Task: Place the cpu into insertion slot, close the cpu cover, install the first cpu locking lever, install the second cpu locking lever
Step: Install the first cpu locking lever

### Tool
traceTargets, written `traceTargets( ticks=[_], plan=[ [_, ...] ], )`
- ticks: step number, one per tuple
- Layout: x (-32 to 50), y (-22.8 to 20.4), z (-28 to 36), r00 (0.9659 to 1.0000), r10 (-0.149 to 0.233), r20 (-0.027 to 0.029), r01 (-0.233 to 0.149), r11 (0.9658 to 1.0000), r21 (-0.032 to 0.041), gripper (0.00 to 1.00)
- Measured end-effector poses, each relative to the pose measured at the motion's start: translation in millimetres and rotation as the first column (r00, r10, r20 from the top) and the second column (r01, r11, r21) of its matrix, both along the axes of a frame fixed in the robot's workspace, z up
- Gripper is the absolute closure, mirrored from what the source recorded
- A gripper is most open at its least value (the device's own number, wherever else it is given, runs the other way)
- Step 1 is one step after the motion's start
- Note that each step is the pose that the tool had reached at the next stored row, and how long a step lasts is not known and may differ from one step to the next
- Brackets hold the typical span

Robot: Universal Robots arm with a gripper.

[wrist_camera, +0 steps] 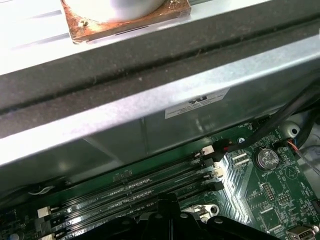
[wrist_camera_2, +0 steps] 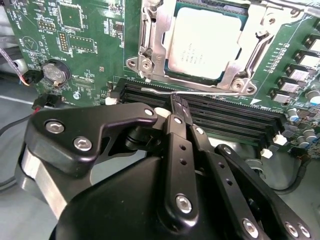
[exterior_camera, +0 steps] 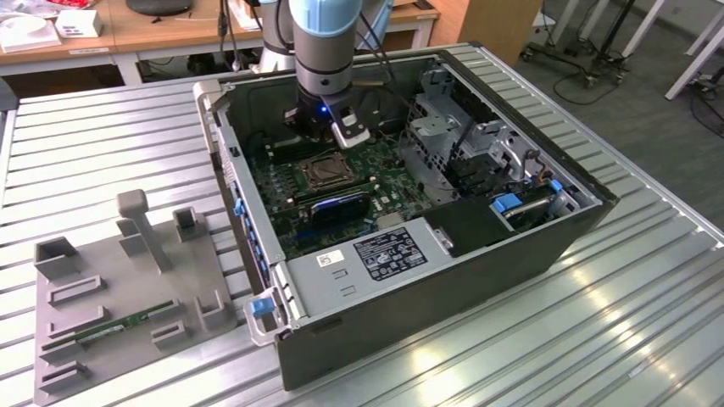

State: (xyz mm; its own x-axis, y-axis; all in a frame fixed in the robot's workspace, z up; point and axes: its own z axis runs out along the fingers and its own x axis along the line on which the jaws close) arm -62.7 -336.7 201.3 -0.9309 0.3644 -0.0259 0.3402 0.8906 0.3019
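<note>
In the second wrist view the cpu [wrist_camera_2: 210,42] lies in the insertion slot [exterior_camera: 325,172], pale metal face up. The silvery cpu cover [wrist_camera_2: 154,47] lies flat around it. A thin wire locking lever [wrist_camera_2: 210,92] runs along the socket's edge beside the black memory slots [wrist_camera_2: 235,117]. My gripper [wrist_camera_2: 177,106] has its black fingers drawn together, tips right at this lever. They do not pinch the wire. In the exterior view the gripper [exterior_camera: 328,136] hangs inside the open computer case, just behind the socket. Its dark tip [wrist_camera: 167,207] sits over the memory slots in the first wrist view.
The case's metal wall [wrist_camera: 150,100] stands close behind the gripper. A drive cage [exterior_camera: 442,127] and the power supply box [exterior_camera: 379,254] flank the green board. A coin battery [wrist_camera_2: 54,73] and cables lie nearby. A grey fixture tray [exterior_camera: 125,297] sits on the exterior view's left.
</note>
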Motion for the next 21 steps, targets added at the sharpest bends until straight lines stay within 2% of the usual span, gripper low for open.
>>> traceTargets(
  ticks=[14,18,21],
  plan=[
    [-0.5,-0.4,-2.4,0.9999,-0.014,0.0016,0.014,0.9999,-0.0001,0.89],
    [-0.8,-0.4,0.2,0.9999,-0.016,0.0042,0.016,0.9999,-0.0001,0.89],
    [-2.1,-0.4,2.3,0.9998,-0.016,0.0087,0.016,0.9999,0.0000,0.89]
  ],
)
